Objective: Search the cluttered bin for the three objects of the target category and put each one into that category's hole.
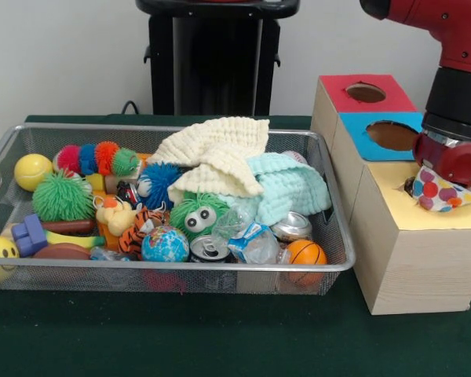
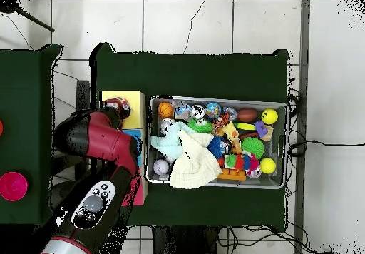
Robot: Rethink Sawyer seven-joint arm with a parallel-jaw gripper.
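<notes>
The fingers [image 1: 438, 188] grip a soft, light, white polka-dotted fabric piece [image 1: 439, 192] at its bunched top; it sits bunched directly beneath, against the top of the yellow-topped wooden box [image 1: 412, 251].

Even, bright indoor light w/ soft shadows, slight glare on cans [image 1: 210, 248], no blur.
</notes>
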